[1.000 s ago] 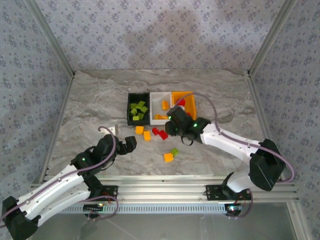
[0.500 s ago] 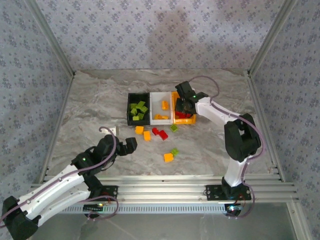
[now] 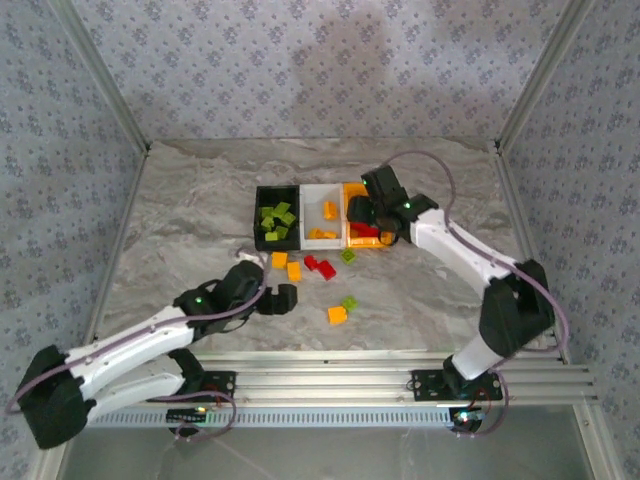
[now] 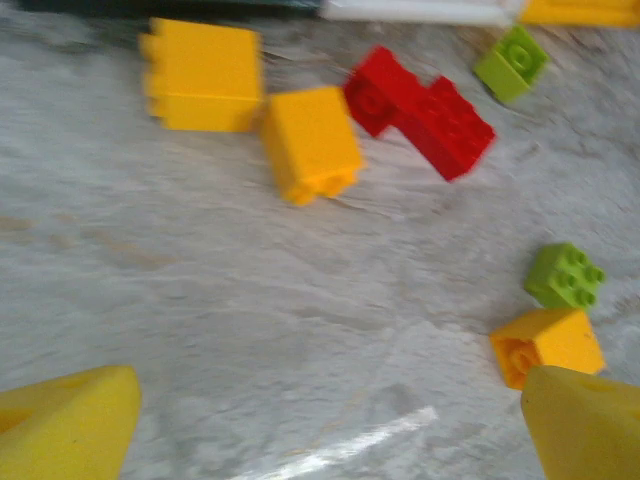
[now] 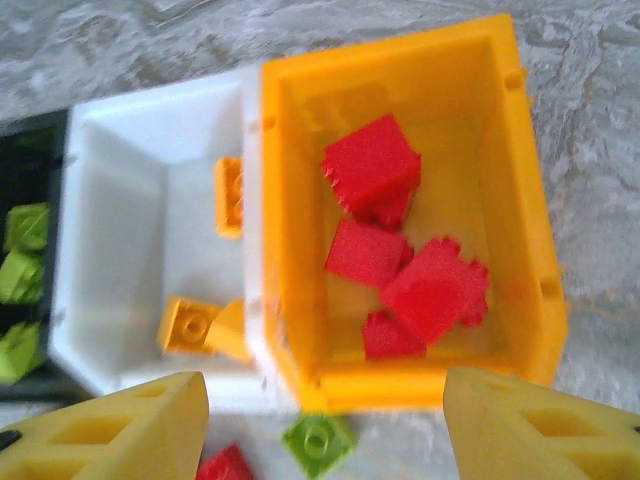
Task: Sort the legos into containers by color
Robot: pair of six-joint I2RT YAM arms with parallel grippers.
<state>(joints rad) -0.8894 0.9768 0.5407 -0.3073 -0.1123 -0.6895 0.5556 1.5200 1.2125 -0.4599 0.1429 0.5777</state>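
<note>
Ahead of left gripper [image 4: 330, 425], jaws wide, empty: loose legos [image 4: 310, 140]; orange brick [image 4: 548, 343] nearest, beside one fingertip [image 4: 585, 425]; right gripper [image 5: 320, 420] parted, empty, over orange bin [image 5: 520, 200], farther.

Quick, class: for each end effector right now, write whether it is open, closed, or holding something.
Left end effector: open, holding nothing.
Right end effector: open, holding nothing, above the orange bin.

no readable text, no labels, no brands, no numbers on anything in view
</note>
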